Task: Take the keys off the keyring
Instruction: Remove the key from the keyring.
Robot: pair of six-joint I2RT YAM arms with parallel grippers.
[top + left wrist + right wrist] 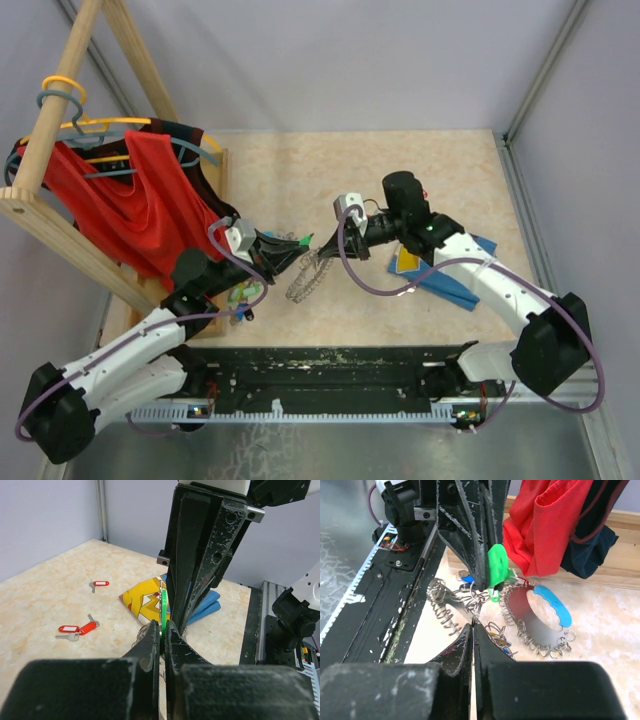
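Where the two arms meet, over the near half of the beige speckled surface [420,160] and a little left of its middle, the left end effector [300,243] and the right end effector [322,243] stand tip to tip. The left one's fingers are closed flat on a bright green plastic key tag [497,566], gripped edge-on in its own wrist view. The right one's fingers are pressed together with no gap showing. A thin silver loop runs into its tips, and that loop joins the cluster hanging under the green tag.

Just below them the grey metal keyring [530,617], fringed all round with small silver loops, hangs in the air from their tips. Its side nearest the end effectors is drawn up towards them. A blue plastic tag [553,604] lies across the ring's far rim, and a coiled silver spring-like strand [442,615] trails off beside it.

Three small keys with red plastic tags rest on bare surface well apart from the ring, two of them touching [76,628] and one alone [100,583]. A yellow printed packet [408,262] lies on a flat blue item [450,285] nearer the right edge. A wooden rack [60,110] at the left edge carries a red garment [130,200].
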